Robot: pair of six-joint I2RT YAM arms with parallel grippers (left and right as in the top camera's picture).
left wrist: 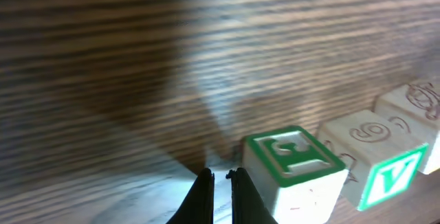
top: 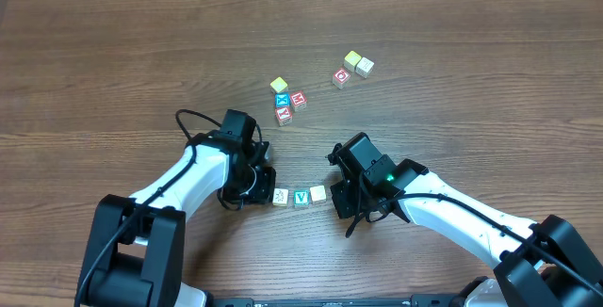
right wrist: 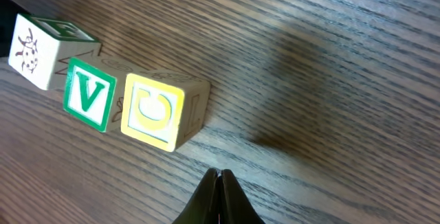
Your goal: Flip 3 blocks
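Closed and empty, the left gripper [left wrist: 220,177] and right gripper [right wrist: 220,176] flank three blocks [top: 301,197] in a row on the tabletop [top: 113,62]. These small wooden cubes look light, rigid and prone to skidding; pinch opposite flat sides. On the middle block [right wrist: 88,93] is a green V; on one end block [right wrist: 31,52], a ladybug picture.
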